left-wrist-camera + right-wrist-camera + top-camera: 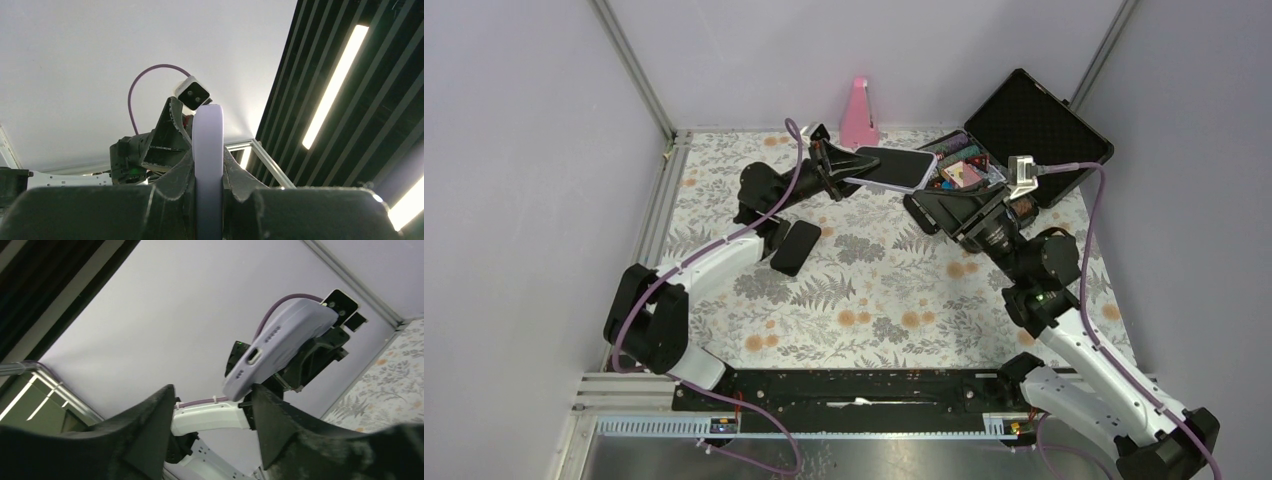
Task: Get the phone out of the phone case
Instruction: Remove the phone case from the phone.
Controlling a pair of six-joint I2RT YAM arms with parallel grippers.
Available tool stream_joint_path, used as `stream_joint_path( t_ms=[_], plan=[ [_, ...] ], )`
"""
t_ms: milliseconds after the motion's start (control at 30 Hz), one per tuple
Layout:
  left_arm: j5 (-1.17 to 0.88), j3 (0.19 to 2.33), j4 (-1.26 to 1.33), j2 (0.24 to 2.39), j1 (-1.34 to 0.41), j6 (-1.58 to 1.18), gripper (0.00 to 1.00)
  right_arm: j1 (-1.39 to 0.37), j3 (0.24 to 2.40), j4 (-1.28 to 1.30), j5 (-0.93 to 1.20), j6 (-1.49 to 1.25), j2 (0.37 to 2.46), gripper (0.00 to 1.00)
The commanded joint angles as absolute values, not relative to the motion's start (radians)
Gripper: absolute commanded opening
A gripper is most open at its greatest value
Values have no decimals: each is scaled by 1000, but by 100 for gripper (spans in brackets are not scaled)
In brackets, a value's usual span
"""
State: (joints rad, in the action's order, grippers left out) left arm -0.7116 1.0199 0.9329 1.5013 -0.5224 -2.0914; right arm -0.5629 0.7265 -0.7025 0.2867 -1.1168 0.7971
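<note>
left pincer (207, 159) pinches the lilac phone case (208, 127) edge-on; right pincer (212, 390) stands spread just beside its end.

We see the slim black-screened phone (894, 168) seated inside the pale lavender rubbery phone case (280, 345), whose light rim frames the dark glass. The two are held as one above the flowered tabletop (874, 290), screen up and long axis roughly level. The left end effector (844, 170) is clamped across the thickness of one short end, so from the left wrist we look straight along the case's smooth rounded edge, rising upright between the two pads. From the right wrist we see the free end from below, tilted, with its charging-port cutout and rows of small holes on either side.
</note>
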Motion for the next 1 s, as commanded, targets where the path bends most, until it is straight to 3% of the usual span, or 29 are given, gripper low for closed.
stream_joint_path(
  t_ms=[0,133,300,467,967],
  plan=[
    [-703,1037,1007,1477,-522,-2253,0,-571,726,-760,236,-1107,824,59],
    [-704,1040,1003,1468,-523,-2255,0,-571,727,-781,219,-1103,859,52],
    [-697,1060,993,1459,-531,-2277,0,-571,633,-1107,163,-1120,886,35],
    [-722,1108,863,1438,-570,-2247,0,-571,720,-1244,252,-1115,971,0],
    [-792,1163,851,1451,-621,-2279,0,-568,988,-1330,673,-1090,1127,0]
  ],
)
